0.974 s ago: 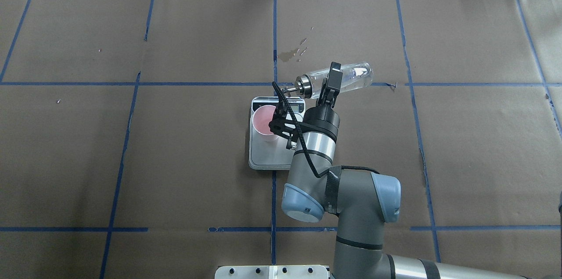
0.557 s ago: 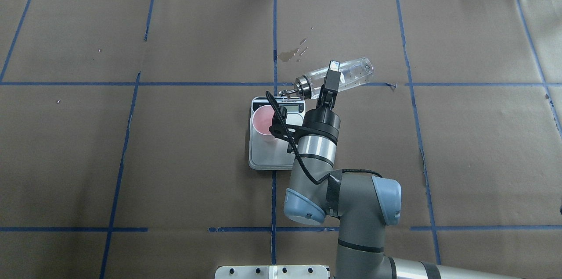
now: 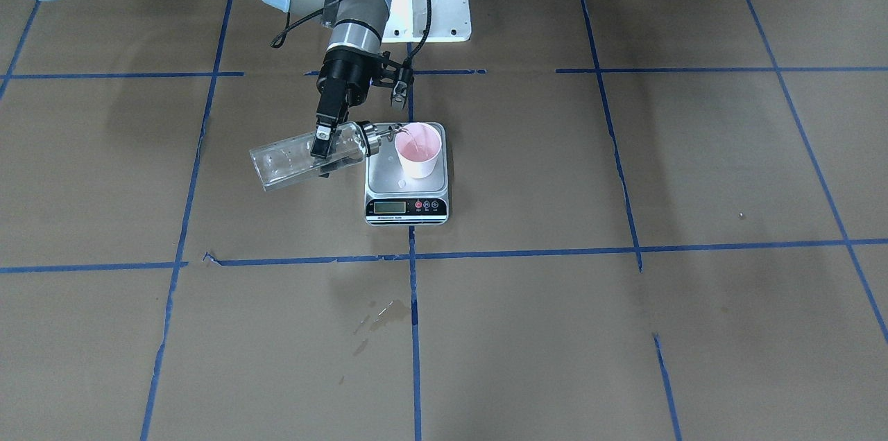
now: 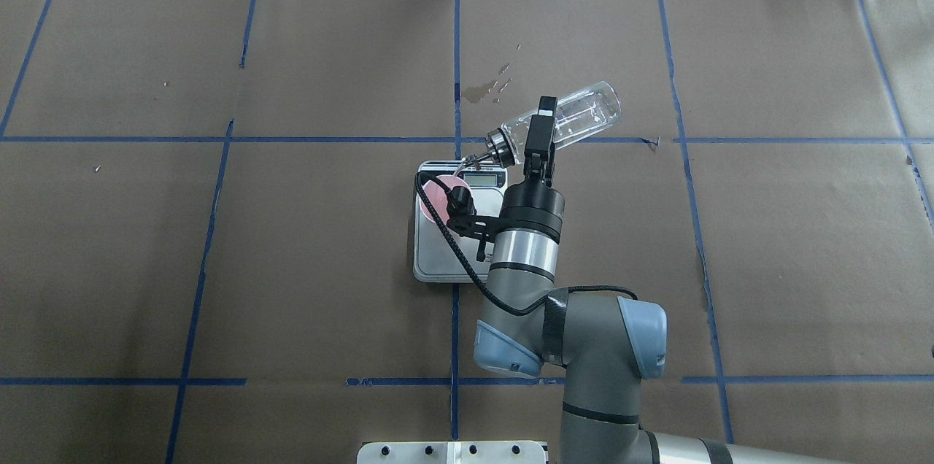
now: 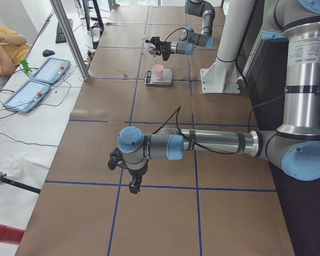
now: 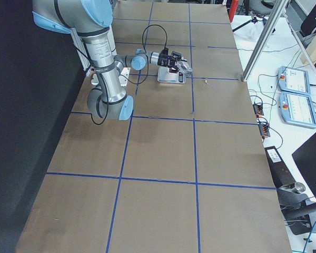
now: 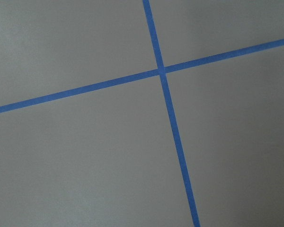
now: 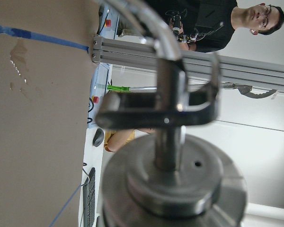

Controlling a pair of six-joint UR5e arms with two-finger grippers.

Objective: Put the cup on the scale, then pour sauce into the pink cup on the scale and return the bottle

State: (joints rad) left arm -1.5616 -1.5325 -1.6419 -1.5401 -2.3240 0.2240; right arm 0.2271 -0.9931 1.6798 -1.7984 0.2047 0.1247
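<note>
While clamping the bottle [image 3: 288, 163] across its clear body, holding the right claw [image 3: 321, 144] clenched on the glass, above the worktop [image 3: 624, 330]. Tipping the bottle over to near horizontal, base pointing away from the scale [image 3: 386, 181], silver collar and spout [image 3: 392, 127] reaching to the rim of the cup [image 3: 418, 153]. Standing the cup upright on the steel plate, on the side toward the robot's left, display strip facing away from the robot. Hanging the left claw [image 5: 132, 188] fingers-down over a blue tape crossing [image 7: 162, 72], well apart from the scale; released or clenched, cannot tell. Showing a wet stain [image 3: 385, 313] on the worktop beyond the display side.
</note>
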